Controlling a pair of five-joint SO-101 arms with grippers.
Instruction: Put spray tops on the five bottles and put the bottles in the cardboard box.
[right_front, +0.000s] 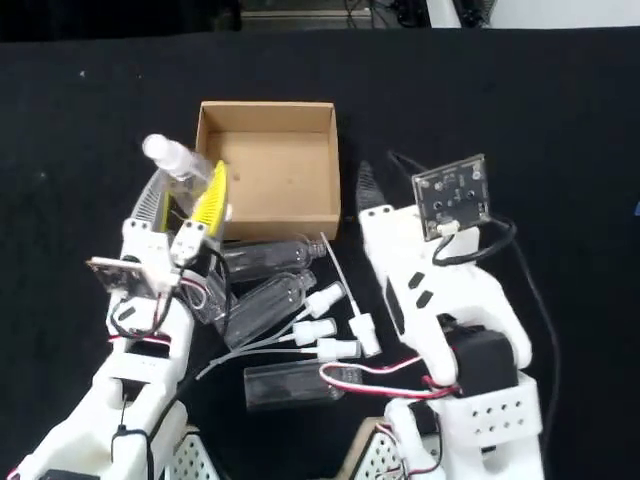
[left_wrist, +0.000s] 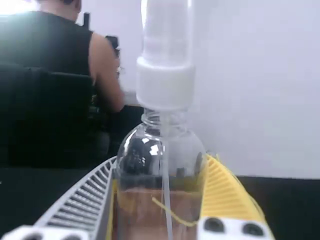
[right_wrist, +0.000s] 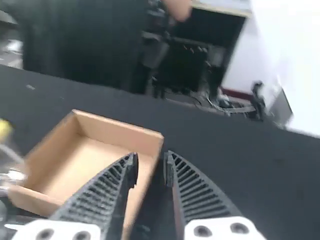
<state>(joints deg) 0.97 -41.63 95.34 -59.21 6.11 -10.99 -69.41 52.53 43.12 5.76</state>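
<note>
My left gripper (right_front: 190, 175) is shut on a clear bottle (right_front: 185, 165), held up just left of the cardboard box (right_front: 268, 106). In the left wrist view a white spray top (left_wrist: 165, 75) sits on the neck of the bottle (left_wrist: 160, 195), its tube hanging inside. Four more clear bottles (right_front: 265, 256) (right_front: 262, 300) (right_front: 290, 385) lie on the black table in front of the box. Several loose white spray tops (right_front: 325, 300) (right_front: 340, 348) lie beside them. My right gripper (right_front: 368, 190) hovers shut and empty at the box's right side, and the open box (right_wrist: 85, 155) lies beyond its black fingers (right_wrist: 115, 185).
The box is empty inside. The bottles and spray tops are crowded between the two arm bases. A camera board (right_front: 452, 195) and cables (right_front: 500, 240) ride on the right arm. Bare black table (right_front: 520, 110) stretches to the right of and behind the box.
</note>
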